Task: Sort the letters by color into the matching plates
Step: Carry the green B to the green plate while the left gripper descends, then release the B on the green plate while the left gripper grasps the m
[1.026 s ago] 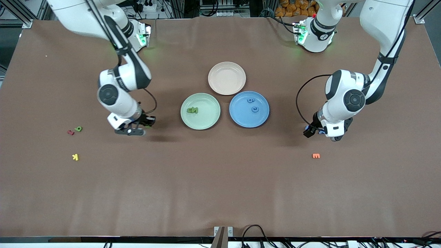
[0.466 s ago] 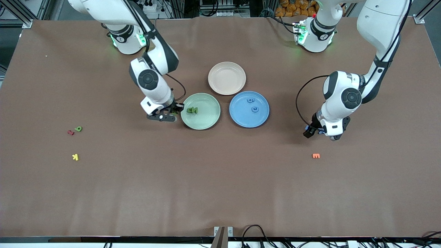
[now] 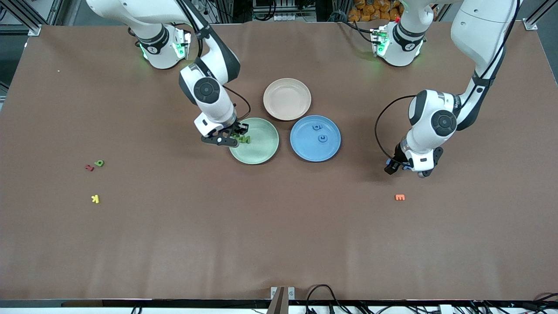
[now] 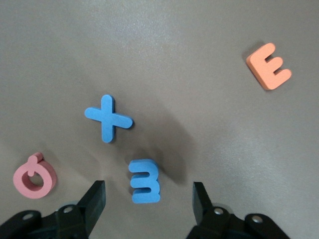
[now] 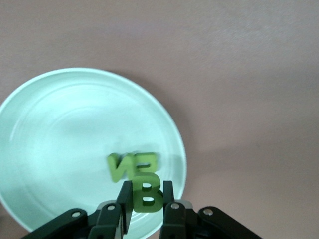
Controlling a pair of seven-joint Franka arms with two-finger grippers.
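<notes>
The right gripper is hovering over the nine o'clock rim of the mint green plate, its fingers pinching a green letter B. The B is held level, its flat face to the wrist camera and its long axis crosswise to the closing line. Two green letters are already lying in the plate just under it. This looks like the drop step: next the fingers need to part over the plate's floor, not its rim. The left gripper is hanging low over the counter at the blue plate's four o'clock, fingers spread either side of a blue 3. The 3 is lying flat, its long axis crosswise to the closing line, so the fingers would be squeezing its narrow width.
</notes>
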